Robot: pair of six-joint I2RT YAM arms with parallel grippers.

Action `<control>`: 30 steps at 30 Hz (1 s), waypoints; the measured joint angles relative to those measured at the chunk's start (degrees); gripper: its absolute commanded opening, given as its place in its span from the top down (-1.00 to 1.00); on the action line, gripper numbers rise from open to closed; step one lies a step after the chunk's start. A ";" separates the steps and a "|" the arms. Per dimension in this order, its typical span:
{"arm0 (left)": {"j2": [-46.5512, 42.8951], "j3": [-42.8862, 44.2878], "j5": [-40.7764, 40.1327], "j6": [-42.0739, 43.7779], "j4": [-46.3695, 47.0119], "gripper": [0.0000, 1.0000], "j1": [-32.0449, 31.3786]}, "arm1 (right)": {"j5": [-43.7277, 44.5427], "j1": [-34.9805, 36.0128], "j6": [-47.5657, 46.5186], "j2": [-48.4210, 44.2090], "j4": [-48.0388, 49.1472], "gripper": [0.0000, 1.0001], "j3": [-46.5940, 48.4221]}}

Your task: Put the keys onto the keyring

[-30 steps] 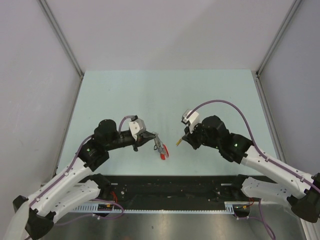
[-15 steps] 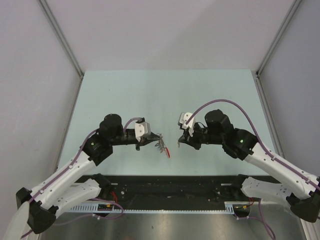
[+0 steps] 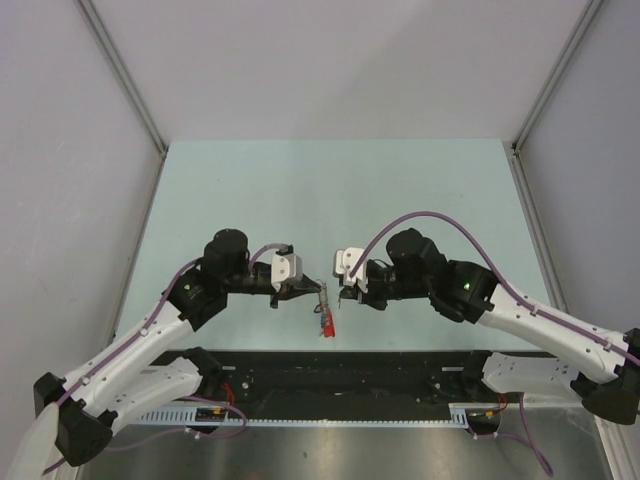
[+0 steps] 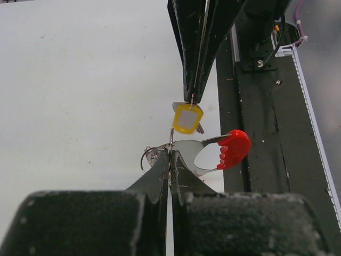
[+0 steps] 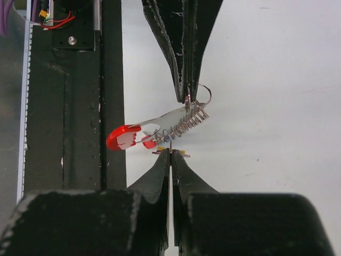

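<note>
My left gripper point(image 3: 318, 290) is shut on the keyring point(image 3: 325, 318), whose thin ring point(image 4: 151, 157) sits at its fingertips point(image 4: 169, 154) while the grey strap and red end piece point(image 4: 232, 150) hang below; it also shows in the right wrist view point(image 5: 160, 129). My right gripper point(image 3: 336, 292) is shut on a key with a yellow head point(image 4: 187, 118), held a small gap from the ring. In the right wrist view only the key's edge point(image 5: 171, 153) shows between my fingertips point(image 5: 171, 153). Both grippers meet tip to tip above the table's near half. No other key is in view.
The pale green table top point(image 3: 330, 190) lies behind the grippers. The black rail point(image 3: 340, 370) with the arm bases runs along the near edge. Grey walls close in the left, right and far sides.
Both grippers have moved toward each other. The yellow key has come nearer to the ring. The keyring now hangs straight down from my left gripper.
</note>
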 measured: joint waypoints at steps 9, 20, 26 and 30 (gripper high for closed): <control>0.00 -0.44 1.60 0.72 -0.02 0.99 0.00 | 1.81 1.99 -1.18 1.51 1.31 1.00 0.04; 0.00 -0.94 3.08 1.73 -0.02 0.99 0.00 | 2.91 2.47 -2.03 1.88 3.04 1.00 0.11; -0.02 -0.94 3.32 1.75 0.00 1.00 0.00 | 2.91 2.82 -2.21 1.97 3.08 1.00 0.11; -0.02 -0.94 3.32 1.75 0.00 0.99 0.00 | 2.91 2.89 -2.43 2.27 3.19 1.00 0.11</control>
